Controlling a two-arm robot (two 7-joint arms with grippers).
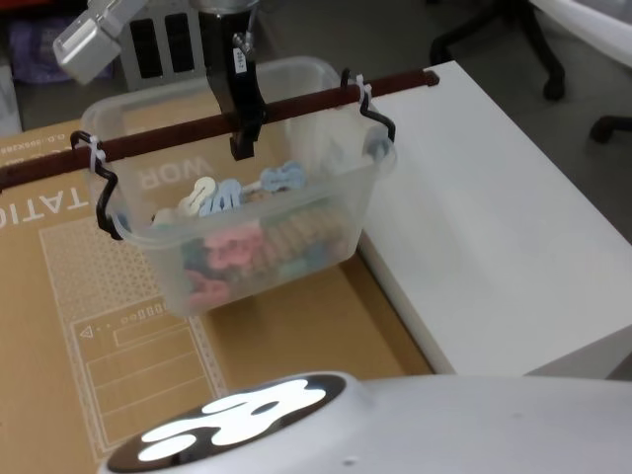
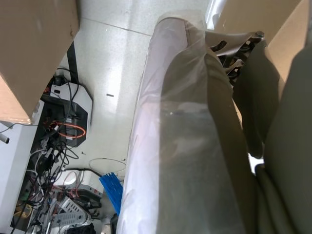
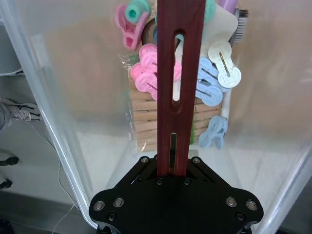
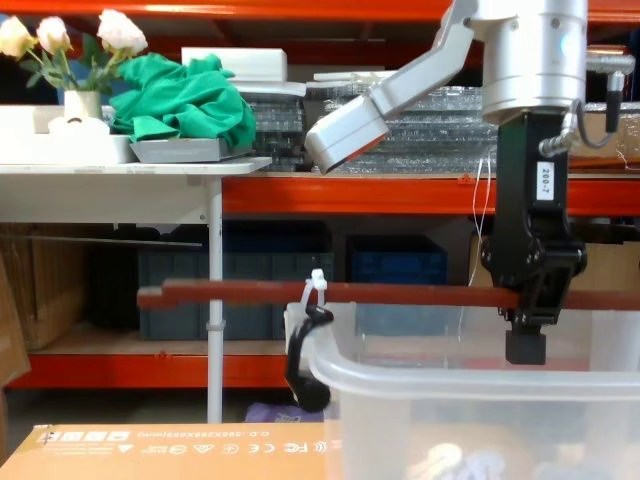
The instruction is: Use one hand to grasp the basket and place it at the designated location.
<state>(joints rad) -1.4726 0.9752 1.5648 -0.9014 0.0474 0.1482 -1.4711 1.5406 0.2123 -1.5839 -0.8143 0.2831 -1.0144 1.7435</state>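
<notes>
The basket [image 1: 257,227] is a translucent whitish tub holding pastel clips and wooden pegs. It hangs tilted over the cardboard, close to the white table's left edge. Its dark red-brown bar handle [image 1: 168,138] crosses the top on black hooked brackets with white zip ties. My right gripper [image 1: 244,128] comes down from above and is shut on the middle of the bar. The right wrist view shows the handle [image 3: 179,48] running out of the gripper [image 3: 173,165], with the clips [image 3: 146,73] below. In the chest view the gripper [image 4: 527,330] clamps the handle [image 4: 400,293] above the basket's rim [image 4: 450,380].
A white table [image 1: 494,217] lies to the right of a printed cardboard sheet [image 1: 118,346]. Office chair bases [image 1: 494,39] stand beyond it. Ahead are orange shelves with dark blue crates [image 4: 395,265] and a white side table [image 4: 130,165] with flowers and green cloth.
</notes>
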